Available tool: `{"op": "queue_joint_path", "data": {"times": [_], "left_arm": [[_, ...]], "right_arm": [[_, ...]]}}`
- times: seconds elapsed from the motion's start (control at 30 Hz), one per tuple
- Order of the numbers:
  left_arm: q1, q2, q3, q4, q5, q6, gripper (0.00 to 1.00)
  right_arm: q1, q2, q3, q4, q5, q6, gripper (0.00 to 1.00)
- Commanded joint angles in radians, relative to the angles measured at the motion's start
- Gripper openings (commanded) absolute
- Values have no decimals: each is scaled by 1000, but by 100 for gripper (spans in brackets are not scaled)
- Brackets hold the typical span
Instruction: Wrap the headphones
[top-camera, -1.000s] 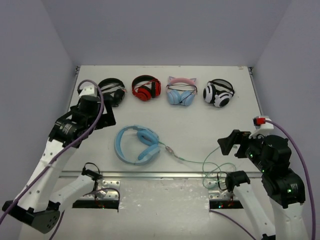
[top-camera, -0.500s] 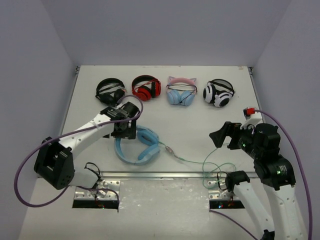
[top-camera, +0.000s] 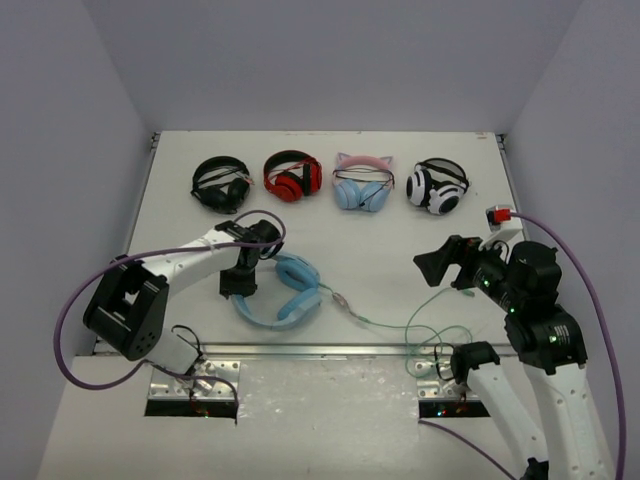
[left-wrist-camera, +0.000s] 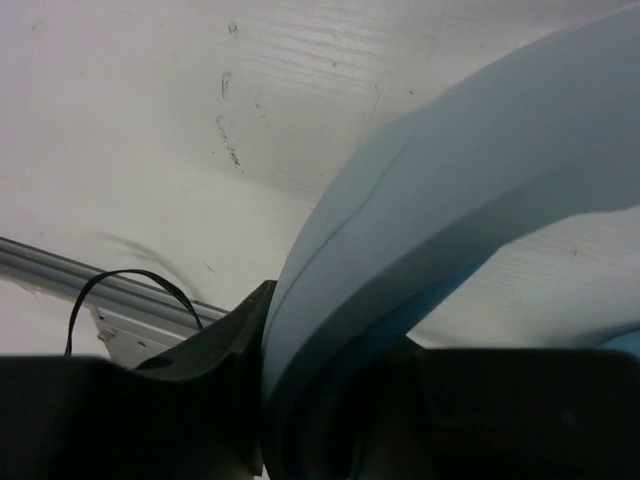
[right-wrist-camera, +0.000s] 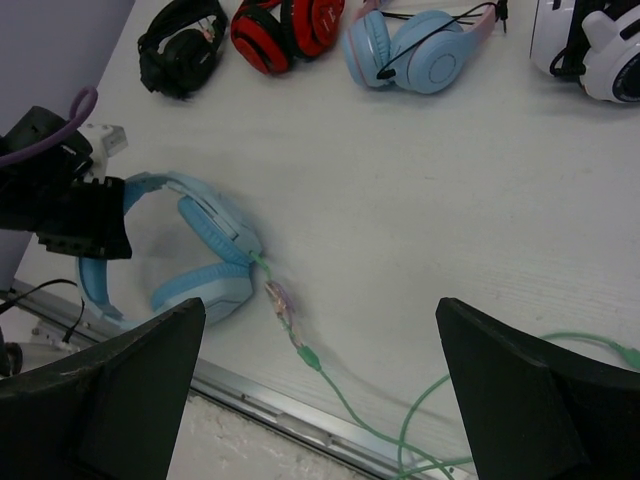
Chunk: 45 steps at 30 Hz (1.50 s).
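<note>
The light-blue headphones (top-camera: 290, 295) lie flat near the table's front edge, earcups to the right and headband to the left. My left gripper (top-camera: 240, 282) is down on the left part of the headband (left-wrist-camera: 450, 200), and the left wrist view shows my left gripper (left-wrist-camera: 330, 400) shut on that band. A thin pale-green cable (top-camera: 385, 322) runs right from the earcups and loops over the front rail. My right gripper (top-camera: 432, 265) hangs open above the table to the right; in its own view the right gripper (right-wrist-camera: 320, 305) holds nothing, with the headphones (right-wrist-camera: 200, 285) and the cable (right-wrist-camera: 310, 352) below.
Along the back stand a black pair (top-camera: 221, 184), a red pair (top-camera: 292, 175), a pink cat-ear pair (top-camera: 362, 185) and a white-and-black pair (top-camera: 437, 186). A metal rail (top-camera: 330, 350) runs along the table's front edge. Grey walls close in both sides.
My left arm swung in from the left, came down on the headphones and closed on the headband. The right gripper edged left and toward the back, still open.
</note>
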Motion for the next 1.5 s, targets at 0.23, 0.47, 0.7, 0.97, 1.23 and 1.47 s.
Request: {"op": "queue_joint_path", "data": {"times": [0.23, 0.47, 0.7, 0.97, 1.23, 1.47], "left_arm": [[-11, -112, 52, -9, -27, -17, 0], [-72, -286, 206, -34, -38, -21, 0], [-70, -414, 328, -77, -63, -18, 0], [-70, -475, 500, -164, -148, 3, 0], [-70, -489, 602, -209, -273, -21, 0], [-70, -468, 600, -146, -360, 41, 0]], "right_arm": [[6, -45, -75, 117, -70, 3, 99], [7, -61, -372, 670, -554, 111, 99], [24, 183, -451, 998, -669, 7, 93], [239, 364, -436, 949, -580, -142, 87], [328, 303, -603, 1000, -456, -96, 51], [328, 159, -565, 825, -286, -132, 6]]}}
